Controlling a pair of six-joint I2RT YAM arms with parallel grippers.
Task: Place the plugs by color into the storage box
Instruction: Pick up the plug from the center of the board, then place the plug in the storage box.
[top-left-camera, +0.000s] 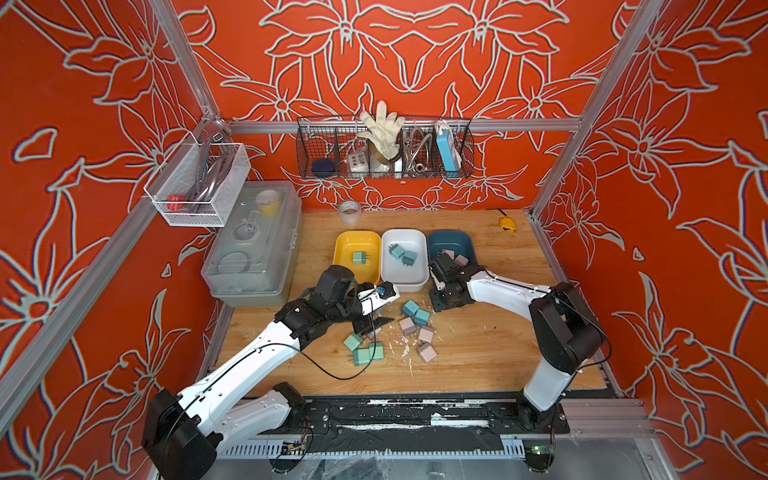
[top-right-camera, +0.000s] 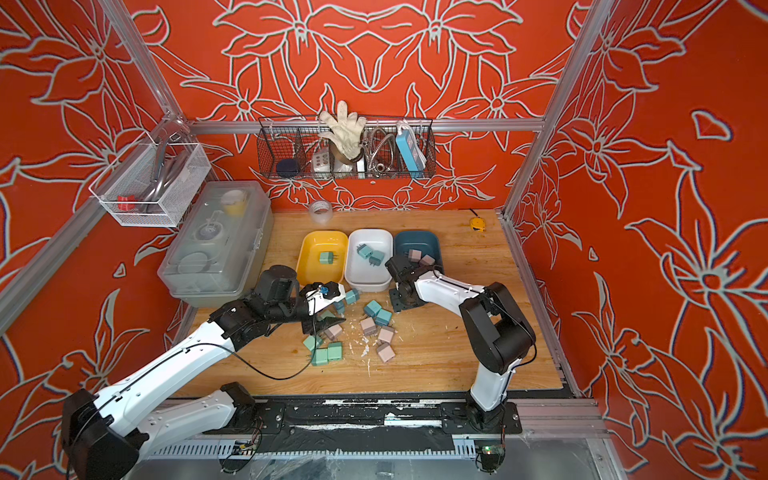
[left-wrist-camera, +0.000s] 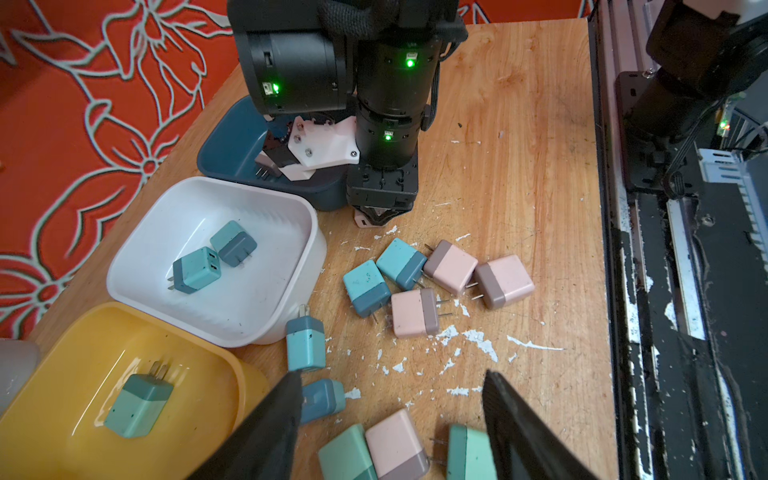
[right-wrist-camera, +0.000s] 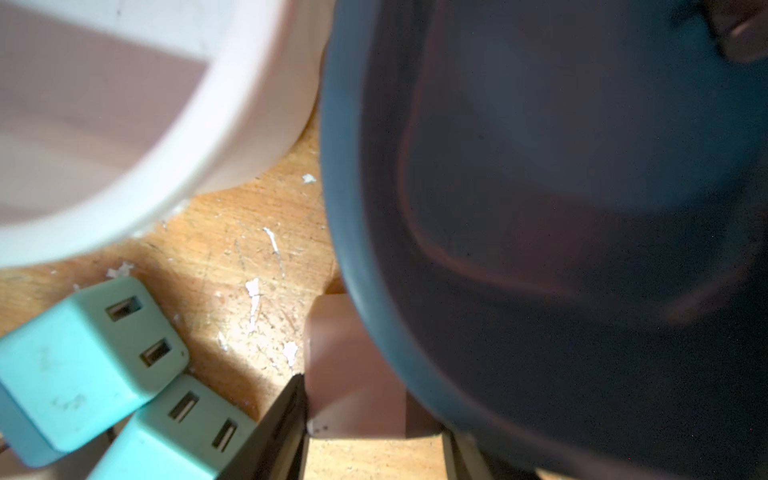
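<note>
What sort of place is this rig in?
Probably a staged robot test cell: silver aluminium-extrusion frame holding red floral printed wall panels, scratched wooden tabletop, black wire wall basket of household oddments.

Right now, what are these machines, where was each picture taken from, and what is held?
Two robot arms work over a wooden table. Two pictures look down from two overhead cameras; two come from cameras on the wrists. The yellow tray, white tray and dark blue tray hold sorted plugs; loose plugs lie on the table. The left hand hangs open and empty above them. The right hand has a pink plug between its fingers beside the dark blue tray; how firmly, I cannot tell.
</note>
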